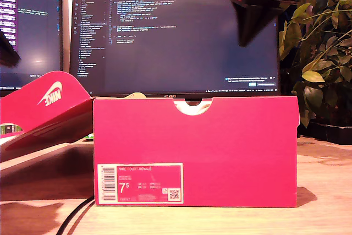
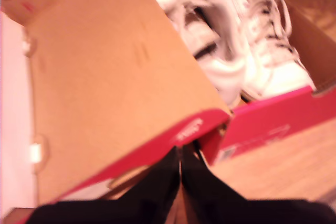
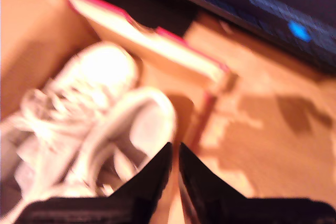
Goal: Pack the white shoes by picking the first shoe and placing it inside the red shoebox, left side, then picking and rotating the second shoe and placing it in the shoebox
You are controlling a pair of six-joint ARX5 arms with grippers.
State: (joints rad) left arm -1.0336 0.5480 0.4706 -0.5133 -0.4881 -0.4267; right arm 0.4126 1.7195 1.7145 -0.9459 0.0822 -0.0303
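Both white shoes [image 2: 247, 40] already lay inside the red shoebox [image 1: 195, 152], side by side and close together, their long axes running along the box's length; the second wrist view showed them against the cardboard wall, one open collar just below the fingertips. The lid [image 1: 47, 100] stood open, hinged back toward the exterior view's left. The first gripper [image 2: 180, 169] hung above the lid's red rim, its fingers pressed together and holding nothing; the shoes lay beyond it, past the lid's brown underside. The second gripper [image 3: 175, 158] hovered over the box's edge near the shoes, its fingers nearly closed with only a thin gap, and empty. Judged from this, the packing looked done; if closing were next, the first gripper stood nearer the lid's free edge, which would need swinging over the shoes.
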